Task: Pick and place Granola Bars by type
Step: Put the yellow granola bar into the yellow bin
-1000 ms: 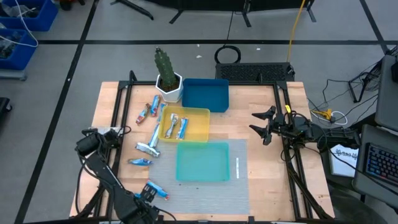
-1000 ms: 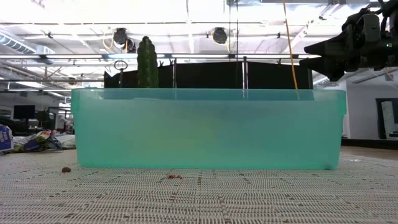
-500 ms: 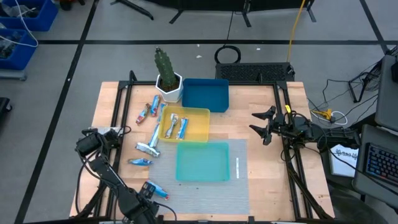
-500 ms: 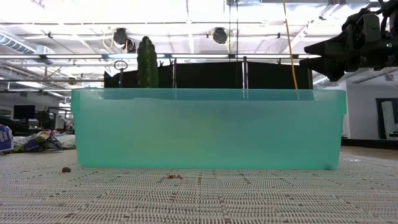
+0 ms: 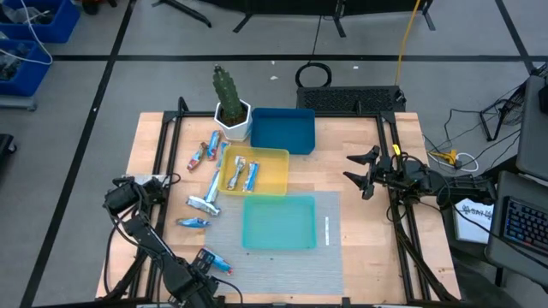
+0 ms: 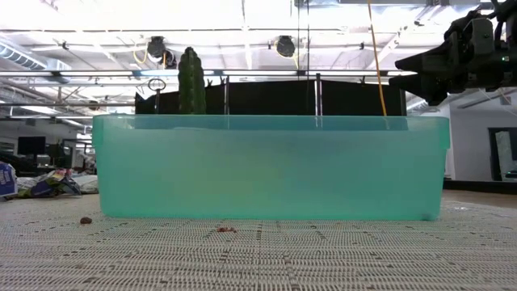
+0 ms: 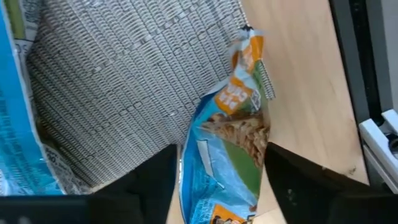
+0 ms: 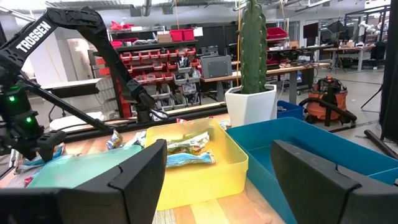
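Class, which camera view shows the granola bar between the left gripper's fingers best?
The left wrist view: the granola bar fills the picture between the fingers. The high view shows it tiny; the right wrist view shows it small, at the left edge; the low view does not show it.

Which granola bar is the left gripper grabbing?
The granola bar at the mat's near-left corner, alone, between the left gripper's fingers. The other bars lie farther back, by the yellow tray.

Setting is a robotics lab or workshop: racks of red parts bins (image 8: 165, 62) along the back wall, workbenches (image 8: 311, 62) beyond, an orange shop vacuum (image 8: 326, 93) on the floor, overhead strip lighting (image 6: 242, 24), and cables (image 5: 462, 158) trailing beside the wooden surface (image 5: 360, 197).
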